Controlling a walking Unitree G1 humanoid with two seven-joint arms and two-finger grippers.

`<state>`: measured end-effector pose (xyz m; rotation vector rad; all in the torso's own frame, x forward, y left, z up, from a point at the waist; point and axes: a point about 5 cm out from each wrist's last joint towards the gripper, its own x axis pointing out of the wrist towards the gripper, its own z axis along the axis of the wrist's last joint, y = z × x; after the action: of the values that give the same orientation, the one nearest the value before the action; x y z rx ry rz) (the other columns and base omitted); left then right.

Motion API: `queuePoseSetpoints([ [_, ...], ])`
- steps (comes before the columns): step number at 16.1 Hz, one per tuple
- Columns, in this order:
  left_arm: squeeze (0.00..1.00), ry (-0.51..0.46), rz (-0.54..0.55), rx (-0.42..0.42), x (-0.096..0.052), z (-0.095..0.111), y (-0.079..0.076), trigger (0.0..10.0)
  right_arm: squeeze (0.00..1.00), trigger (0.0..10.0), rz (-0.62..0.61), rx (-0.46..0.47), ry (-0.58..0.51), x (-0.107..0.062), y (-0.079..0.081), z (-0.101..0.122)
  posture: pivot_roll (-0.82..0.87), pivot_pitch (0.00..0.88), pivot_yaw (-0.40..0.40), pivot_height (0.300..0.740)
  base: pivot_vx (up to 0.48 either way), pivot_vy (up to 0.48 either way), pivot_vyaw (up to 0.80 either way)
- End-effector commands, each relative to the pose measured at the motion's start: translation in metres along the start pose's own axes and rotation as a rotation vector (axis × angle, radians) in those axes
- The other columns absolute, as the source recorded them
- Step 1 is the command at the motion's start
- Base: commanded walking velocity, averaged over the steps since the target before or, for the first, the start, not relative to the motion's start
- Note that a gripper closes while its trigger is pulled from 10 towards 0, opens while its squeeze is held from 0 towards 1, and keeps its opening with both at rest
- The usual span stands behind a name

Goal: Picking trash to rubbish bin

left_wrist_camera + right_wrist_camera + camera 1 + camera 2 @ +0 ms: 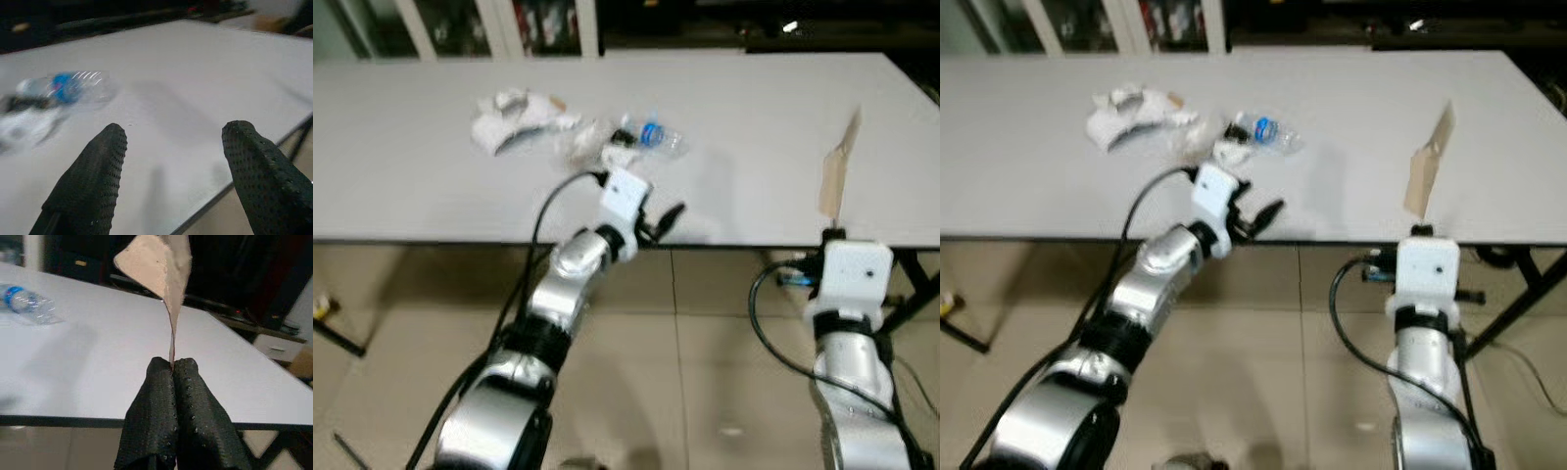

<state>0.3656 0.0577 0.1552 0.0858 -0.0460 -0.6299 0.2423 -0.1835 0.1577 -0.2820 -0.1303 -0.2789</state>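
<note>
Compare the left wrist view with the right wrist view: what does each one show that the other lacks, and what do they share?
Left wrist view alone: the left hand open, its two black fingers spread above the table's near edge. Right wrist view alone: the right hand shut on a brown paper scrap that stands up from its fingertips. Shared: the white table and the clear plastic bottle with a blue label lying on it.

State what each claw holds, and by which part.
The right claw pinches a brown paper scrap by its bottom edge. The left claw is open over the table, holding nothing.
</note>
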Motion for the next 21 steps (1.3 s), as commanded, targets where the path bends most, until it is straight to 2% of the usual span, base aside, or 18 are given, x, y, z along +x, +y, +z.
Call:
queuePoseSetpoints([
  [1, 0.00, 0.001, 0.066, 0.000, -0.002, -0.001, 0.008, 10.0, 0.00, 10.0, 0.000, 0.006, -0.002, -0.002, -0.003, 0.000, 0.10, 0.100, 0.043, 0.740, 0.000, 0.000, 0.00],
  [3, 0.00, -0.022, 0.213, 0.025, -0.006, 0.002, 0.026, 10.0, 0.00, 10.0, -0.016, 0.002, -0.018, -0.004, -0.008, 0.002, 0.10, 0.095, 0.037, 0.740, 0.000, 0.000, 0.00],
  [7, 0.00, -0.024, 0.264, 0.059, -0.021, -0.005, 0.040, 10.0, 0.00, 10.0, -0.024, -0.010, -0.024, -0.009, -0.016, 0.003, 0.10, 0.093, 0.028, 0.740, 0.000, 0.000, 0.00],
  [8, 0.00, 0.003, 0.274, 0.068, -0.033, -0.017, 0.042, 10.0, 0.00, 10.0, -0.023, -0.016, -0.024, -0.013, -0.019, 0.003, 0.10, 0.093, 0.022, 0.740, 0.368, 0.000, 0.00],
  [11, 0.00, 0.011, 0.271, 0.049, -0.036, -0.024, 0.037, 10.0, 0.00, 10.0, -0.017, -0.017, -0.023, -0.014, -0.019, 0.003, 0.10, 0.093, 0.010, 0.740, 0.449, 0.000, 0.00],
  [14, 0.00, -0.004, 0.253, 0.019, -0.031, -0.021, 0.028, 10.0, 0.00, 10.0, 0.008, -0.020, -0.041, -0.011, -0.015, 0.008, 0.10, 0.090, 0.001, 0.740, 0.464, 0.000, 0.00],
  [21, 0.00, -0.013, 0.241, 0.015, -0.026, -0.018, 0.025, 10.0, 0.00, 10.0, 0.010, -0.026, -0.041, -0.012, -0.013, 0.009, 0.09, 0.089, 0.008, 0.740, 0.469, 0.000, 0.00],
])
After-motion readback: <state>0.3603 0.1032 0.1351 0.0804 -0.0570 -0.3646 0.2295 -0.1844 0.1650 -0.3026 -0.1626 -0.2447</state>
